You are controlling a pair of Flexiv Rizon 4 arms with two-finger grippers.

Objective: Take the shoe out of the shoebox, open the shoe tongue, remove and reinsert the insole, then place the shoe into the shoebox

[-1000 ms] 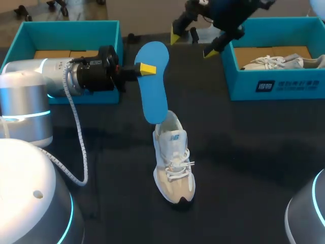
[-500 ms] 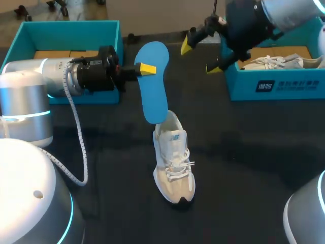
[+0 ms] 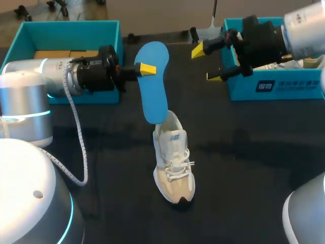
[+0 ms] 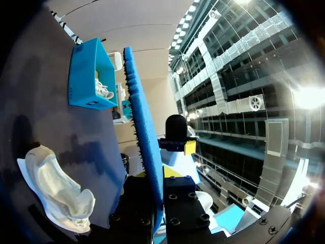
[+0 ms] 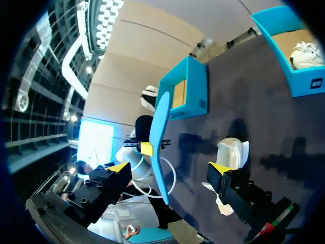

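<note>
Shoe [image 3: 173, 160]: on its sole, mid counter [image 3: 254, 152]. Insole [image 3: 153, 84]: above shoe heel, lower end at collar, left claw [image 3: 146, 69] clamped on it. Right claw [image 3: 206, 63]: fingers apart, empty, beyond shoe. Risk: insole buckles on reinsertion w/ shoe unsteadied.

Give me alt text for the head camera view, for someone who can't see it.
The left gripper holds a blue insole in the air beside a white shoe standing on the dark table. The right gripper hangs open by the right shoebox, which holds another shoe; a second shoebox sits at left.
</note>
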